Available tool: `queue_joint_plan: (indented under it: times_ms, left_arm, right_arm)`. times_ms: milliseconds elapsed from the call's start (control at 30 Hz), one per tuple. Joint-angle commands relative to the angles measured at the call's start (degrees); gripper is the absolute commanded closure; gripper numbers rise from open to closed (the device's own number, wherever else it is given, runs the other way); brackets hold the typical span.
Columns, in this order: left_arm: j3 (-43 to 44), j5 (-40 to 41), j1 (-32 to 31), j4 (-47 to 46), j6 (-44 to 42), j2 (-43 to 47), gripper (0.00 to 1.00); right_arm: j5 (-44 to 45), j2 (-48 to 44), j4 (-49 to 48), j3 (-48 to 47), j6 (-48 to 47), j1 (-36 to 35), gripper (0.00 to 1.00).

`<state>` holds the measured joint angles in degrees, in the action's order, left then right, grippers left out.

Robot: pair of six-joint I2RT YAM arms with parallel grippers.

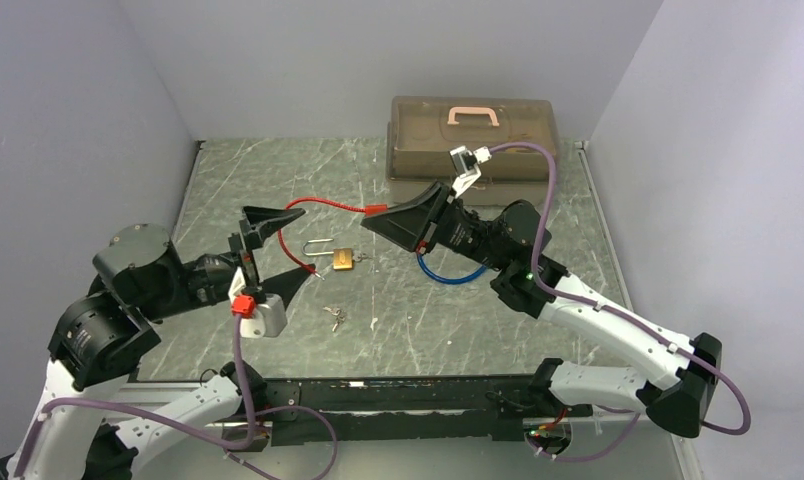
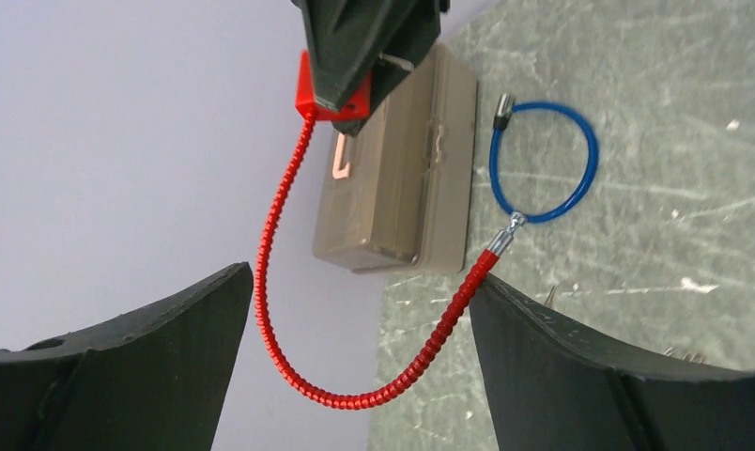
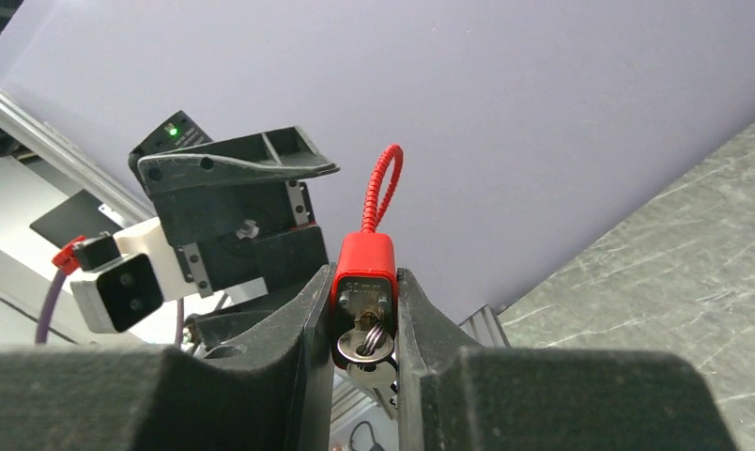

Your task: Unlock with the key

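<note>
Right wrist view first: the right gripper (image 3: 364, 276) is pinched narrow on the body of the red cable lock (image 3: 362, 261), with a key (image 3: 364, 346) on a ring sitting at the lock's near end. Can't tell how deep the key goes. The left gripper (image 1: 300, 243) is spread wide and holds nothing. The lock's red cable loops between its fingers, and its metal tip hangs loose. On the table (image 1: 538, 320) there's a brass padlock (image 1: 343, 261) near the left gripper, a few spare keys (image 1: 335, 317) in front of it, a blue cable loop (image 1: 448, 272) under the right arm, and a brown toolbox (image 1: 471, 135) at the back. Whether the cable touches either left finger is hard to make out.
</note>
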<state>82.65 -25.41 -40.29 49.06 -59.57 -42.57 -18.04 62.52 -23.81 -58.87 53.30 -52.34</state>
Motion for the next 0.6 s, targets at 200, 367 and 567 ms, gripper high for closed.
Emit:
queue_joint_plan:
  times_ms: [200,367,567]
  left_arm:
    - [3.99,-11.17,1.48,8.52,-1.6,-1.81,0.01]
    - [-0.15,-10.42,1.27,13.65,-3.8,-0.93,0.01]
    - [-3.17,-7.42,1.15,16.24,-3.55,-0.34,0.01]
  right_arm:
    - [2.41,-0.41,2.42,-3.65,-2.91,0.27,1.0]
    - [4.37,0.41,13.97,-10.03,-12.0,5.13,1.0]
    - [11.9,-0.01,22.84,-12.75,-22.36,10.19,1.0]
